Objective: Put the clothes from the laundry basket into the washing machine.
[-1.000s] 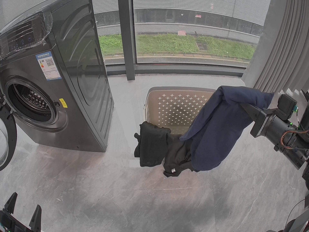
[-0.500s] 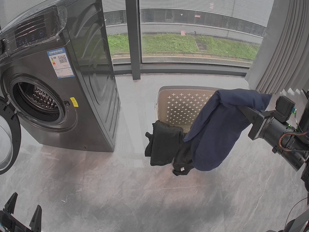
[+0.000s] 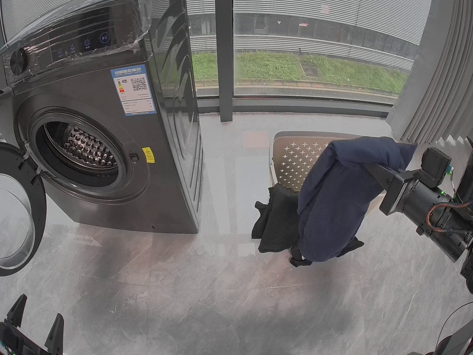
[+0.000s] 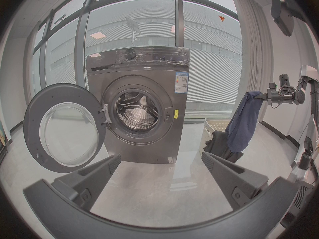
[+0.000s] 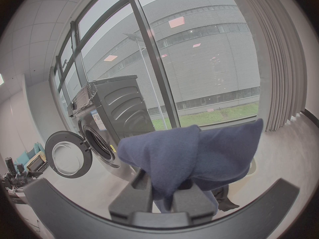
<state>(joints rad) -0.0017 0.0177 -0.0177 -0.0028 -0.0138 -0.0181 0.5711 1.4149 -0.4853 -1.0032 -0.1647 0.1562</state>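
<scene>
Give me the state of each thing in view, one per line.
washing machine door, swung wide open.
drum, looks empty.
blue garment, hanging from the right tool.
right tool, shut on the blue garment.
left tool, open, empty.
black garment, draped over the laundry basket rim.

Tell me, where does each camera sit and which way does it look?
Head view: on the head, looking down at the washing machine, basket, and right gripper holding a blue garment.
Left wrist view: behind the open left gripper, facing the machine's open door.
Right wrist view: behind the right gripper, over the garment.
All share the washing machine.
</scene>
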